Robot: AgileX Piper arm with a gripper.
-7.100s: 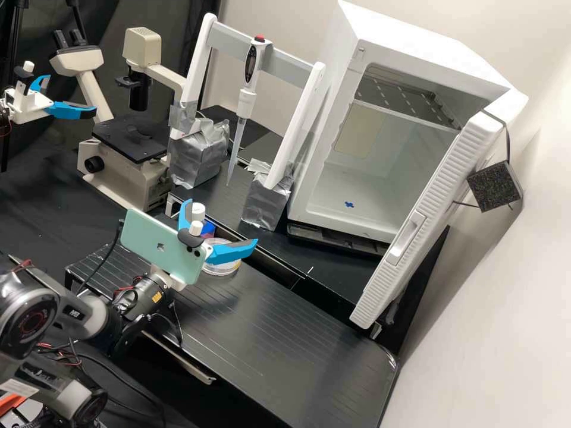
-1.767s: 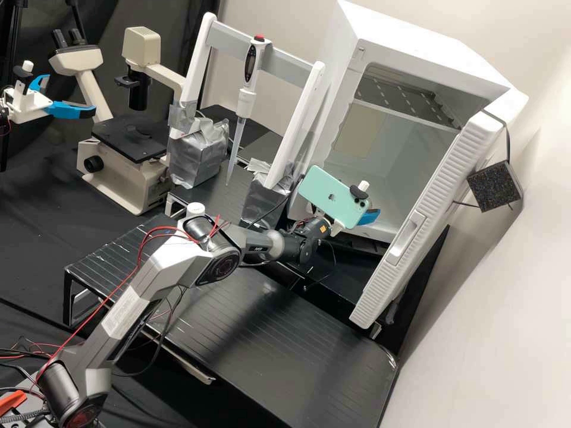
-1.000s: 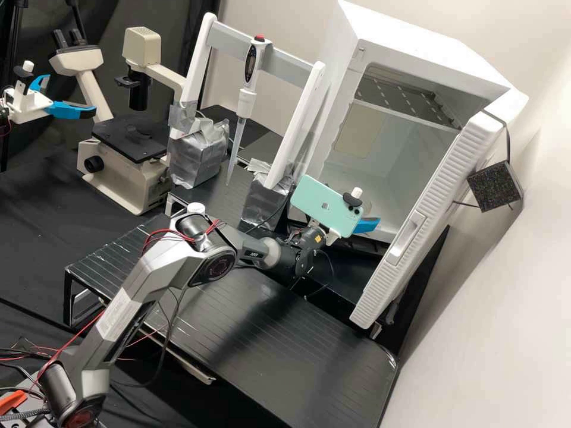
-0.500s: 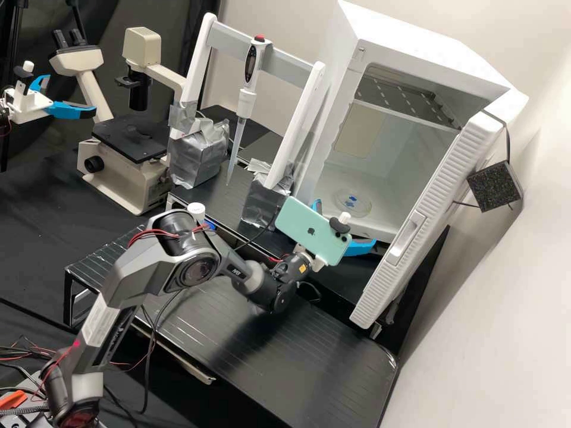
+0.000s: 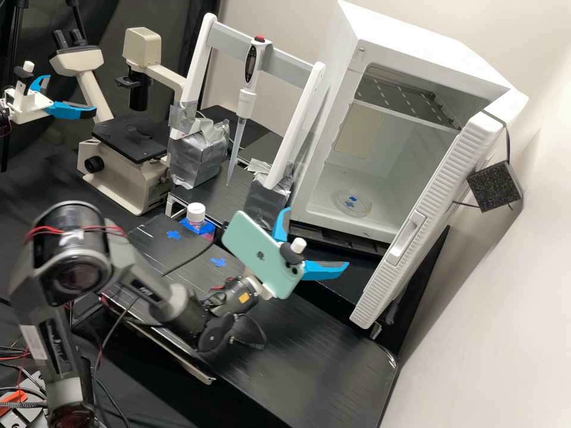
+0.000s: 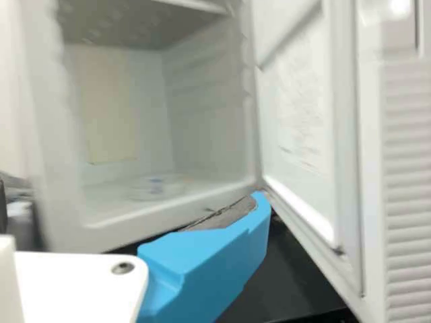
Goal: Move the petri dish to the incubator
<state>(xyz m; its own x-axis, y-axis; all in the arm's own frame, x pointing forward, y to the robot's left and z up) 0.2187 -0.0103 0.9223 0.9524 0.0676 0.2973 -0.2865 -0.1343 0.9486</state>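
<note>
In the high view the blue-fingered gripper (image 5: 319, 236) stands open in front of the incubator (image 5: 351, 224), over the gap behind the black stand, with nothing between its fingers. The clear petri dish (image 5: 360, 207) lies flat on the incubator's white floor, around a blue cross mark, apart from the gripper. In the wrist view one blue finger of the gripper (image 6: 131, 202) shows below the open incubator (image 6: 155, 214), and the blurred petri dish (image 6: 156, 188) rests inside on its floor.
The opened incubator door (image 5: 428, 220) slants out on the right. A taped pipette rack (image 5: 270, 205) stands left of the incubator, a white-capped bottle (image 5: 195, 214) on the black stand (image 5: 321, 356), and a microscope (image 5: 128, 154) behind. A second arm's gripper (image 5: 53, 106) hangs far left.
The petri dish has gone from beside the bottle to the incubator floor and been let go. After reaching the incubator opening, the gripper has drawn back left and nearer, its fingers now spread.
</note>
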